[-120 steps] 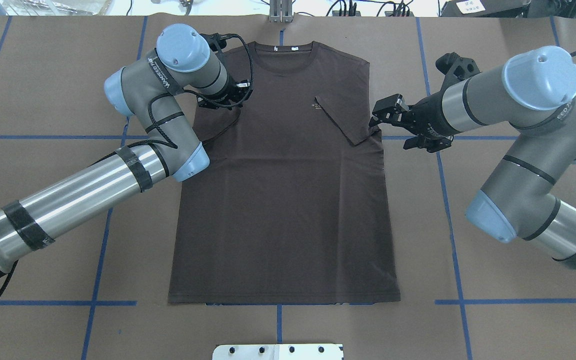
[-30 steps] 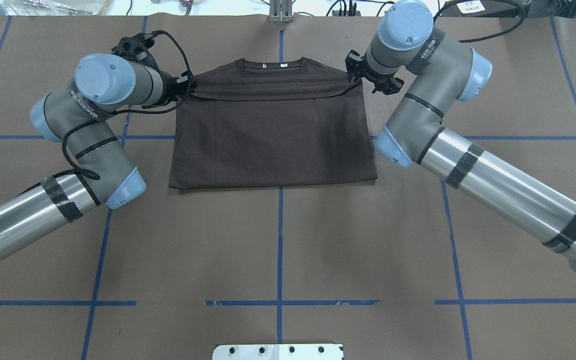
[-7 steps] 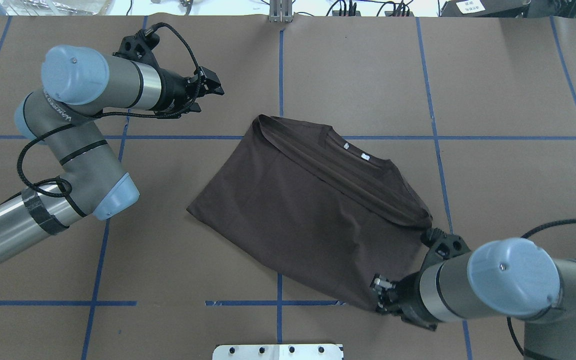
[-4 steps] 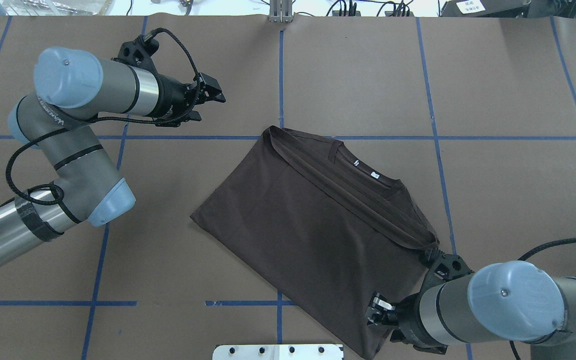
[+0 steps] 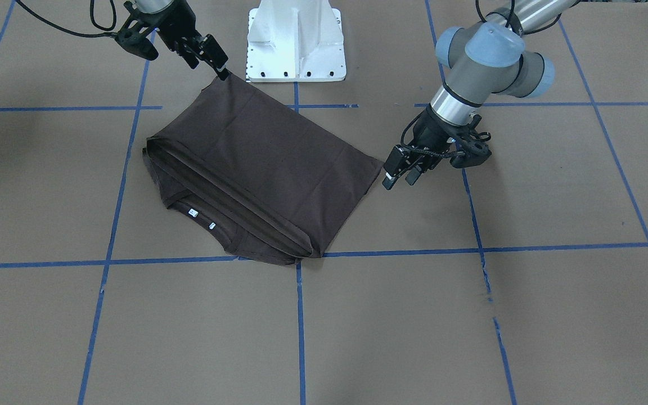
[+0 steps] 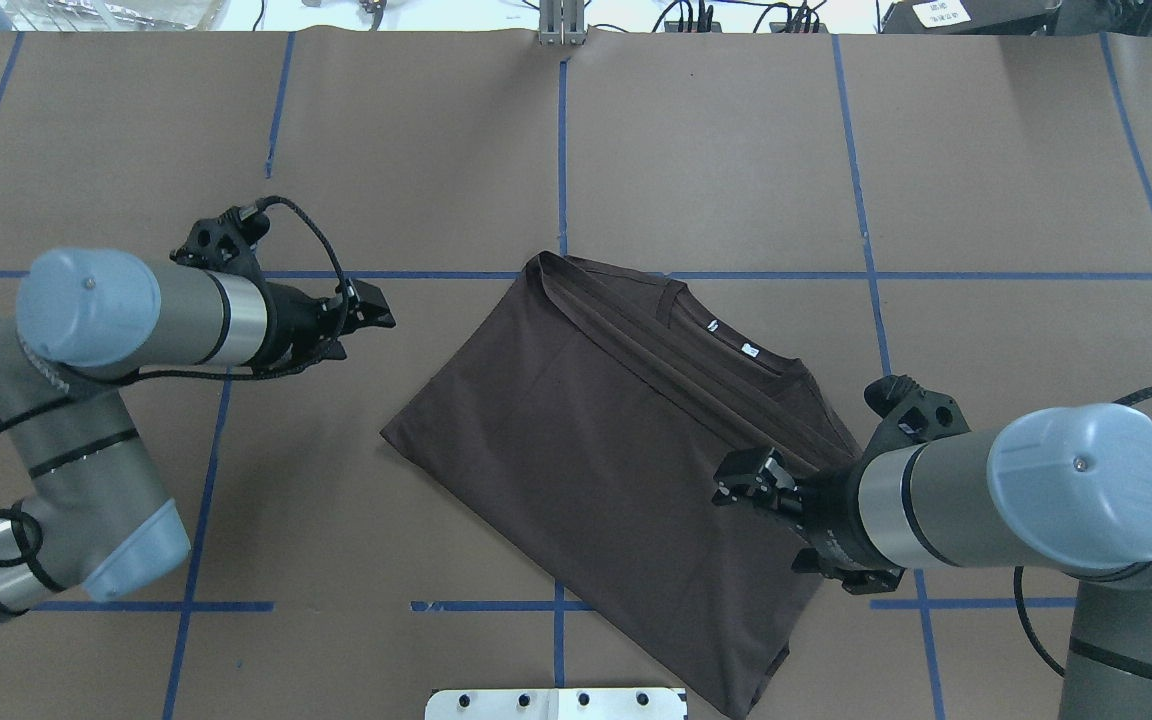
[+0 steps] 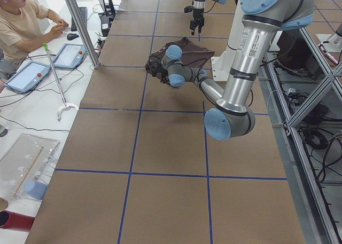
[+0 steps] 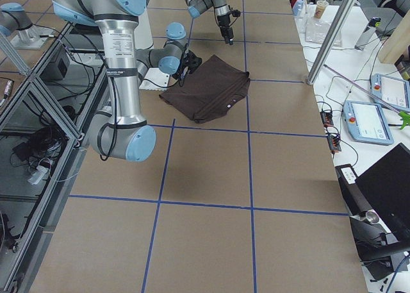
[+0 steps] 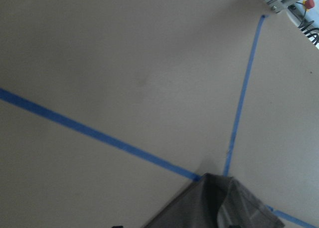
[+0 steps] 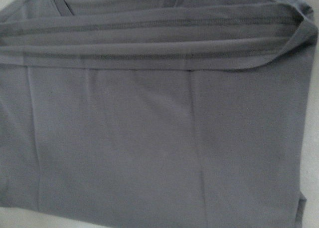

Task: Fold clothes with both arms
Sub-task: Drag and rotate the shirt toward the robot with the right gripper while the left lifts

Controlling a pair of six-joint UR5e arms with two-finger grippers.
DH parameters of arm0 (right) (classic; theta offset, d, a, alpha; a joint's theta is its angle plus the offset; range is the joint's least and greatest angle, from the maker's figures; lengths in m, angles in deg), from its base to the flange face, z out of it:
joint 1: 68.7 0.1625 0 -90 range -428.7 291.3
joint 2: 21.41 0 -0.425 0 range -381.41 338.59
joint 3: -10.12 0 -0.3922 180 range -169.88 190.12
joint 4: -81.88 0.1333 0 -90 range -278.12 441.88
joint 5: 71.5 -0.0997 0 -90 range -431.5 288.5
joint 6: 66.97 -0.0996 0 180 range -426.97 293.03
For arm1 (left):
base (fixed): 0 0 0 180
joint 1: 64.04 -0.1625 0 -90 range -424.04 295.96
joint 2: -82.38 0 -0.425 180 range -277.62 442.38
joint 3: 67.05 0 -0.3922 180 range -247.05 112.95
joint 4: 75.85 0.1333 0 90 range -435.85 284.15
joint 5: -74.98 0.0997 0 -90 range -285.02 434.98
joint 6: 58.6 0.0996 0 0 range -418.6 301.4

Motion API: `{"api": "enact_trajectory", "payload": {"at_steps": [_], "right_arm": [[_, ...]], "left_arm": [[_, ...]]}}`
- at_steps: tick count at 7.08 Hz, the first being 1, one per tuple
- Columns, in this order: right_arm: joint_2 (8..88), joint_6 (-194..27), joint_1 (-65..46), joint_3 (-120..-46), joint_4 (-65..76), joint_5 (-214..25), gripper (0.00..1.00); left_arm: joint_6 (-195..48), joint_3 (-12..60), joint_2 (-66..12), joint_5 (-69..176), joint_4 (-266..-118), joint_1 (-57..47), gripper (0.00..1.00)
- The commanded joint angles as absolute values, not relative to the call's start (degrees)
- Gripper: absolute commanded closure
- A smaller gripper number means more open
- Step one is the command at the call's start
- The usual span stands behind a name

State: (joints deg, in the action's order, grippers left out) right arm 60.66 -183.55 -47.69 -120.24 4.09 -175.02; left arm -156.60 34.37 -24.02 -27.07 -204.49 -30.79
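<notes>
The dark grey-brown T-shirt (image 6: 616, 450) lies folded and flat, turned diagonally, in the middle of the table; it also shows in the front view (image 5: 256, 163). Its collar with white labels (image 6: 731, 335) points to the far right. My right gripper (image 6: 731, 482) is open and empty, raised over the shirt's near right part; in the front view the right gripper (image 5: 217, 62) stands by the shirt's near corner. The right wrist view is filled with shirt fabric (image 10: 149, 138). My left gripper (image 6: 371, 330) is open and empty, left of the shirt, apart from it. The left wrist view shows a shirt corner (image 9: 219, 203).
Brown paper with blue tape lines (image 6: 561, 150) covers the table. The white base plate (image 6: 556, 703) sits at the near edge, next to the shirt's near corner. An operator (image 7: 21, 25) sits with tablets beyond the table's far side.
The right gripper dragged and turned the folded shirt toward the robot, then let go of its corner and rose over it. The left arm drew back toward the robot, left of the shirt.
</notes>
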Motion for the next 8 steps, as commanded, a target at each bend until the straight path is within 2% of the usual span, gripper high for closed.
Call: {"api": "enact_trajectory", "payload": {"at_steps": [1,5,6,7,8], "right_arm": [[60.3,-183.1,-46.5,-118.6,4.1,-172.1,0.00],[58.5,-183.1,-46.2,-117.0,4.3,-172.2,0.00],[58.5,-183.2,-46.2,-117.0,4.3,-172.2,0.00],[58.4,-183.2,-46.2,-117.1,4.3,-172.3,0.00],[58.4,-183.2,-46.2,-117.0,4.2,-172.3,0.00]], "left_arm": [[-158.5,34.2,-22.7,-22.9,-204.4,-37.0,0.31],[-158.5,33.8,-24.1,-22.8,-200.5,-39.5,0.42],[-158.5,33.8,-24.1,-22.9,-200.1,-39.5,0.54],[-158.4,33.9,-24.2,-23.0,-199.8,-39.5,1.00],[-158.3,34.4,-24.2,-23.3,-199.8,-39.5,1.00]]}}
